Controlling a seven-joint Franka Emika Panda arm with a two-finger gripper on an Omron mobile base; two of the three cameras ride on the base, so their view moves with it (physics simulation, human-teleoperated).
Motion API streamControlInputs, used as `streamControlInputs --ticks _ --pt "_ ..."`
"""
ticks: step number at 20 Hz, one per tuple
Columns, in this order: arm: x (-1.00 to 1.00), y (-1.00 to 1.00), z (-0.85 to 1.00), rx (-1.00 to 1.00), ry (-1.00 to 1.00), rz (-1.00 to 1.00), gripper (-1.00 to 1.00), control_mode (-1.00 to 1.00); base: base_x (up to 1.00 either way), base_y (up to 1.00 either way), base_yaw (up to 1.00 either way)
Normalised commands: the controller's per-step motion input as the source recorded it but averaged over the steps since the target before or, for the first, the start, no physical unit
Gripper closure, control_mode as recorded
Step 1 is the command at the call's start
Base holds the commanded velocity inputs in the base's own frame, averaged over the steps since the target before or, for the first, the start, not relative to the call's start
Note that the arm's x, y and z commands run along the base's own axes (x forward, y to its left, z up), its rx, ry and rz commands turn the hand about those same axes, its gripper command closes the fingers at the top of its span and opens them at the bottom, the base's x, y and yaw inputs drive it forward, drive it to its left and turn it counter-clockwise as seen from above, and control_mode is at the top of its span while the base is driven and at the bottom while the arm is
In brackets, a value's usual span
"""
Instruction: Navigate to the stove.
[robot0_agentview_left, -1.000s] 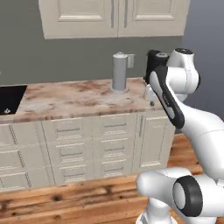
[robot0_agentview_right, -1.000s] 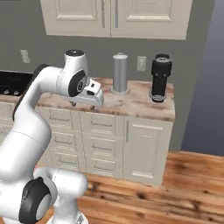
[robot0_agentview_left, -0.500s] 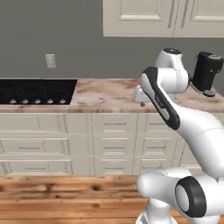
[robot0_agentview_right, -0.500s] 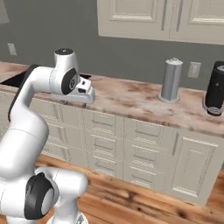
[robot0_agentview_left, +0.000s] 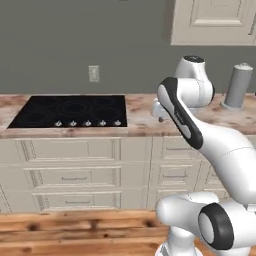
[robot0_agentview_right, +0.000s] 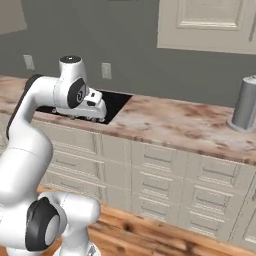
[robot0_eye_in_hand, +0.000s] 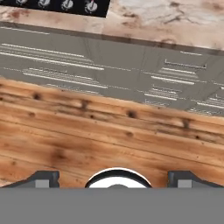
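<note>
One stove (robot0_agentview_left: 70, 111) sits flush in the marbled counter (robot0_agentview_left: 142, 120), at about 9 o'clock of the left base view, its silver knobs (robot0_agentview_left: 87, 123) lined along the near edge. Gripper (robot0_agentview_right: 89, 116) held above the floor in front of the counter, well short of the stove, at 3 o'clock from it; fingertips (robot0_eye_in_hand: 42, 179) stand wide apart, nothing between them. Grey canister (robot0_agentview_left: 237, 86) at 2 o'clock. Wall outlet (robot0_agentview_left: 93, 73) above the stove. Cream drawers (robot0_agentview_left: 75, 177) below, plank floor (robot0_eye_in_hand: 109, 140) underneath.
</note>
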Motion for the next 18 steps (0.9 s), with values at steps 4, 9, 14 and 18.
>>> streamControlInputs --ticks 4,9,14,18 --pt "0.0 0.0 0.0 0.0 0.0 0.0 -1.0 1.0 0.69 1.0 -0.17" --pt "0.0 0.0 0.0 0.0 0.0 0.0 -1.0 1.0 0.68 1.0 -0.29" --pt "0.0 0.0 0.0 0.0 0.0 0.0 -1.0 1.0 0.92 0.93 -0.24" --pt "0.0 0.0 0.0 0.0 0.0 0.0 -1.0 1.0 0.92 0.94 -0.17"
